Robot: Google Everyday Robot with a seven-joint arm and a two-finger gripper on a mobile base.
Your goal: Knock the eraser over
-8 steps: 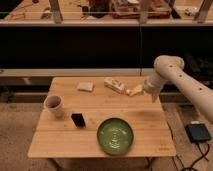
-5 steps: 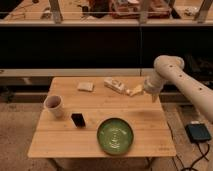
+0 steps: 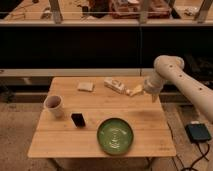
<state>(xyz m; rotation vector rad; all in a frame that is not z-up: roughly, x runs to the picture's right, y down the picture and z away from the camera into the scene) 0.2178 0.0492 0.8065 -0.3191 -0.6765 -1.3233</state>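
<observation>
The claw [image 3: 151,96] is hanging over the desk [image 3: 145,117] at about 2 o'clock from the desk's middle, close to the right edge, at the end of a pale arm that is reaching in from the right. The claw is spread.

The white packet [image 3: 119,86] is lying at about 9 o'clock from the claw. The eraser [image 3: 77,119] is sitting well apart from the claw, near 8 o'clock from the desk's middle, and it is looking taller than wide.

A paper cup [image 3: 54,106] is standing at about 10 o'clock from the eraser, near it but not touching. A green plate [image 3: 115,135] is resting at about 4 o'clock from the eraser, near the front edge. A flat tan pad [image 3: 85,86] is lying at about 12 o'clock from the eraser, near the back edge.
</observation>
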